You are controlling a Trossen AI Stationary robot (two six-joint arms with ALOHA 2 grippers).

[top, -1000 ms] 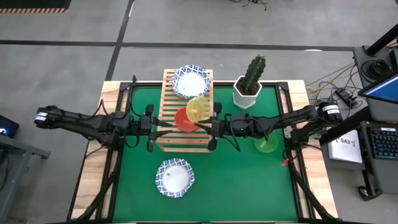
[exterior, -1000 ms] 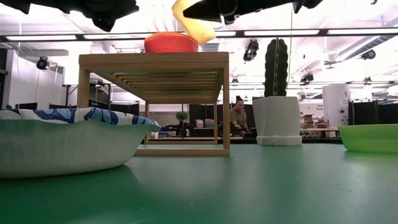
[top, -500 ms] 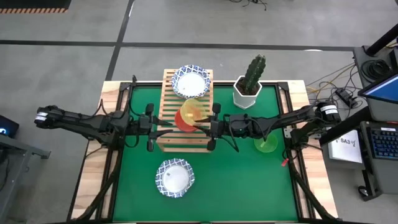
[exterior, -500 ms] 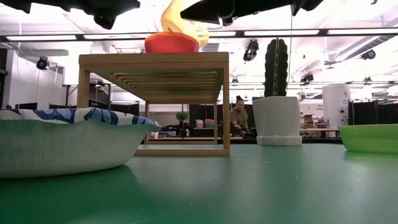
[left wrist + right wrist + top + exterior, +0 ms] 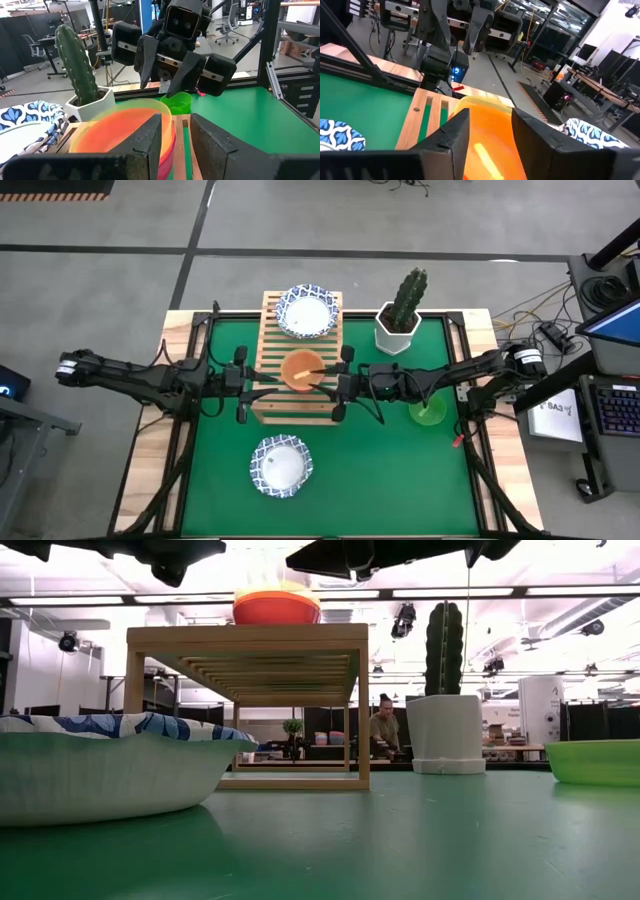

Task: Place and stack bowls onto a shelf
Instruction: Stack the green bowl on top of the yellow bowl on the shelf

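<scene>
The wooden shelf (image 5: 270, 405) stands on the green mat. On it a yellow-green bowl (image 5: 300, 368) lies nested in a red-orange bowl (image 5: 276, 608). A white bowl with a blue rim (image 5: 305, 312) sits on the shelf's far end. My right gripper (image 5: 322, 373) hangs open over the nested bowls' right rim, with the fingers (image 5: 145, 75) just above it. My left gripper (image 5: 180, 142) holds the red-orange bowl by its left rim. Another blue-rimmed bowl (image 5: 281, 466) and a green bowl (image 5: 428, 412) rest on the mat.
A cactus in a white hexagonal pot (image 5: 400, 315) stands on the mat just right of the shelf's far end. The green bowl lies under my right arm. Bare mat lies at the near right and along the left. A person (image 5: 383, 730) sits in the room beyond.
My right gripper has let go of the yellow-green bowl. A second ago the bowl hung tilted above the shelf beside the red-orange bowl. It has come down toward the left and now lies level inside the red-orange bowl.
</scene>
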